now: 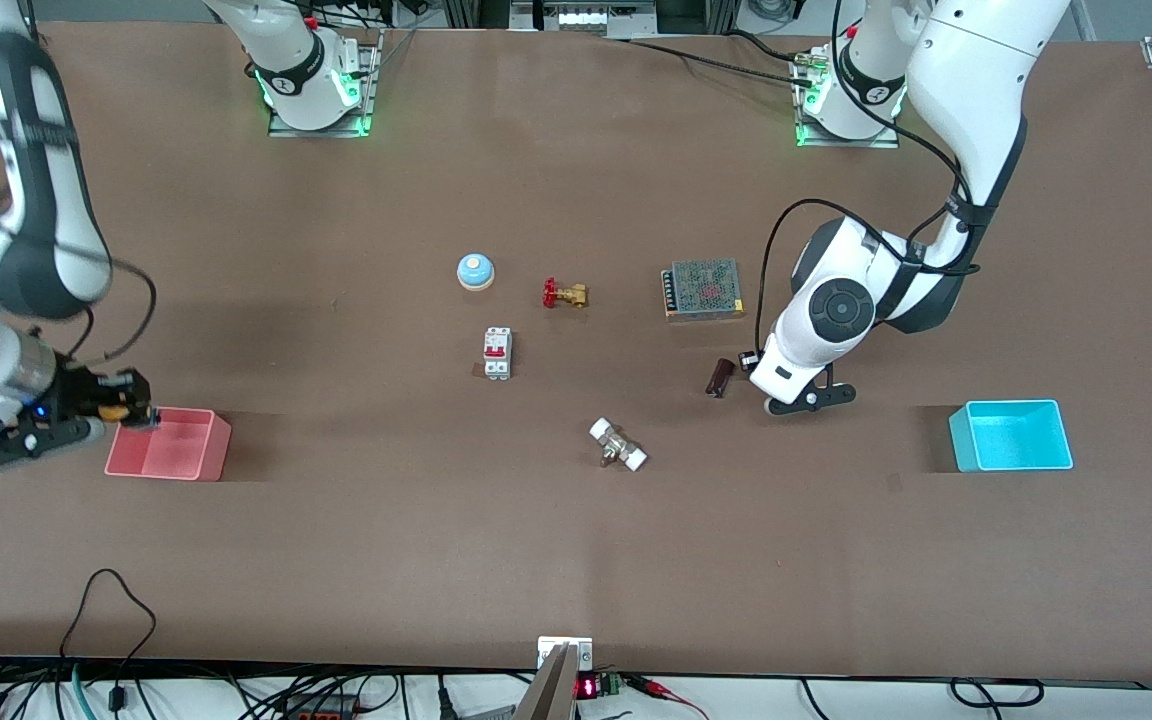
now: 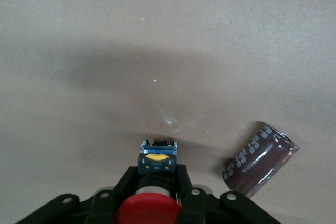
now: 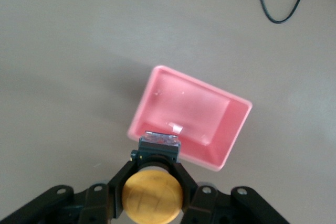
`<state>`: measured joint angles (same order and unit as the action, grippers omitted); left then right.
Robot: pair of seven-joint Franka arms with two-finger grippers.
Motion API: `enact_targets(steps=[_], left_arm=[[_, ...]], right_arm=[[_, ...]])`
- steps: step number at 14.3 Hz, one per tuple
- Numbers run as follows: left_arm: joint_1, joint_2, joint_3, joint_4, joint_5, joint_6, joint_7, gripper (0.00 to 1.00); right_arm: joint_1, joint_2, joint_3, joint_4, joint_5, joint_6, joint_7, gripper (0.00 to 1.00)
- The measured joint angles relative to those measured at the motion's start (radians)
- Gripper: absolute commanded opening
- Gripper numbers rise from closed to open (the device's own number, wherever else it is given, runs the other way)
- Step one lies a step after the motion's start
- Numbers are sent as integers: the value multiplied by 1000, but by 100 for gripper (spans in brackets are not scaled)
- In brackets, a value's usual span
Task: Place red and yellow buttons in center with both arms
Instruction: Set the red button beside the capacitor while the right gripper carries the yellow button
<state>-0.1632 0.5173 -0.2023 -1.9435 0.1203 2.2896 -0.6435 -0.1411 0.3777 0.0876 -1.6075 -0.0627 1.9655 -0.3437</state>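
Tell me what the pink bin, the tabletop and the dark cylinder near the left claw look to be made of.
Pink bin: probably thin plastic, semi-gloss, slightly translucent walls with soft highlights.
Tabletop: matte brown board, possibly fibreboard; flat, no glare.
Dark cylinder: glossy maroon sleeve with printed markings, likely plastic wrap over a metal can; core not visible.

The table [image 1: 576, 560] is matt brown board, smooth. The pink bin [image 1: 171, 447] and blue bin [image 1: 1011, 437] look like thin glossy plastic. The red button [image 2: 145, 211] and yellow button [image 3: 152, 195] have smooth plastic caps, the yellow one matt. The capacitor [image 2: 260, 158] wears a shiny dark-brown sleeve. The valve [image 1: 566, 294] is brass-coloured metal.
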Motion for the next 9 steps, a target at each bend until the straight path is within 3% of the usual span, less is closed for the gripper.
enact_targets(steps=[2, 4, 5, 7, 9], left_arm=[[1, 0, 1, -2, 0, 0, 0, 38], [1, 2, 1, -4, 0, 0, 0, 75], [1, 3, 1, -6, 0, 0, 0, 88], [1, 3, 1, -10, 0, 1, 0, 100], [2, 3, 2, -10, 0, 2, 1, 100]], right_arm=[[35, -64, 55, -10, 1, -92, 153, 12], [91, -78, 96, -38, 1, -103, 301, 12], [119, -74, 106, -59, 0, -86, 359, 12], [167, -60, 112, -122, 0, -3, 430, 12], [189, -39, 112, -193, 0, 105, 452, 12]])
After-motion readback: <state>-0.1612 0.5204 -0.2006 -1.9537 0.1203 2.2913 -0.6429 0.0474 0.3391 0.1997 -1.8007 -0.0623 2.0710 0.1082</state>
